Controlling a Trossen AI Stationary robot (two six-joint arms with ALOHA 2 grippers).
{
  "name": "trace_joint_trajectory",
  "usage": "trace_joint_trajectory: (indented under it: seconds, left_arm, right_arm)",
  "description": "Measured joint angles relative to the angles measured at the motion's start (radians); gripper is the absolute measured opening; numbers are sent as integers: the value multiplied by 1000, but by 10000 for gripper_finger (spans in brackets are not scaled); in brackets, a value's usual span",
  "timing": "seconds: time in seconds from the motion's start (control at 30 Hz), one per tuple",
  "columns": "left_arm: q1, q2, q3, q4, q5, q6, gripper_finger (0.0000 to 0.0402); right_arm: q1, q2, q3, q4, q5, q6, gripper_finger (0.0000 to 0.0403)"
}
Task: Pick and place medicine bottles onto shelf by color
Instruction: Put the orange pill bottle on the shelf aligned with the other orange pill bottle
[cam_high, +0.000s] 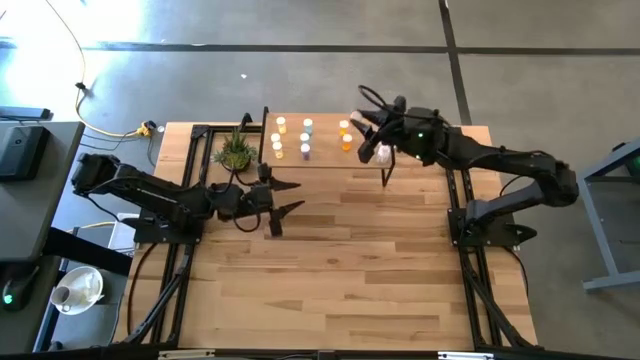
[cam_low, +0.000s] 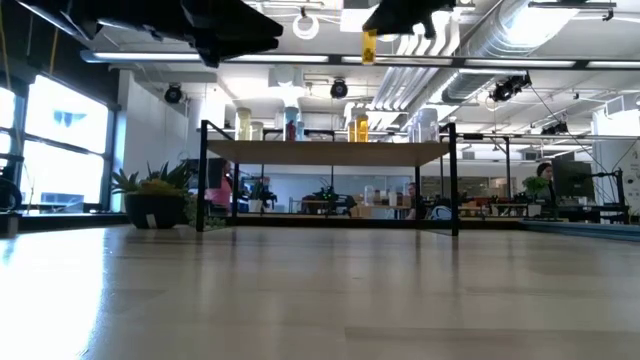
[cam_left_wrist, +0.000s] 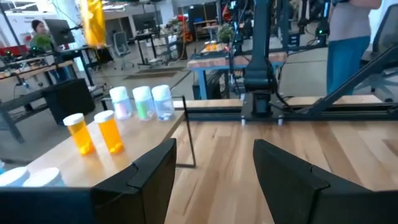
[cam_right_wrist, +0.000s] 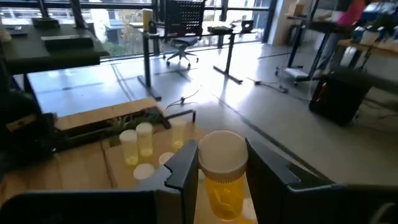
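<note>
The shelf (cam_high: 325, 157) stands at the table's far side with several medicine bottles on it: yellow ones (cam_high: 280, 123), pale ones (cam_high: 307, 127) and orange ones (cam_high: 346, 143). My right gripper (cam_high: 364, 130) hovers over the shelf's right part, shut on an orange bottle (cam_right_wrist: 222, 186) with a white cap. The low view shows that bottle (cam_low: 369, 45) high above the shelf board (cam_low: 330, 150). My left gripper (cam_high: 288, 197) is open and holds nothing; it stands over the table just in front of the shelf's left part, pointing level toward the table's right. My right gripper pinches the orange bottle between its two fingers (cam_right_wrist: 186, 171), which meet it at the white cap (cam_right_wrist: 221, 155) and the top of the body. The fingers come level from the table's right side. The bottle stays upright, lifted clear of the shelf.
A small green potted plant (cam_high: 235, 150) stands at the shelf's left end. Black frame rails (cam_high: 190, 180) run along both table sides. Bare wood (cam_high: 340, 270) stretches from the shelf to the near edge. A person (cam_left_wrist: 348, 37) stands beyond the table.
</note>
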Motion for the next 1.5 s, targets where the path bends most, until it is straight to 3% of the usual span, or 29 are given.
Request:
trace_joint_trajectory:
  seconds: [0.27, 0.6, 0.87, 1.07, 1.5]
  left_arm:
    - [25, -15, 0, -36, 13, -28, 202]
    - [97, -14, -1, -54, 160, -98, 202]
    - [119, -14, -2, -54, 172, -115, 202]
    - [119, -14, -2, -55, 178, -116, 202]
    - [119, -14, -2, -61, 179, -115, 202]
  right_arm:
    - [-13, 0, -196, 170, -51, 80, 95]
    - [45, 0, -431, 458, -50, 167, 95]
    - [121, 41, -441, 449, 58, 158, 95]
    - [114, 118, -441, 498, 114, 184, 95]
    - [101, 152, -399, 441, 128, 155, 95]
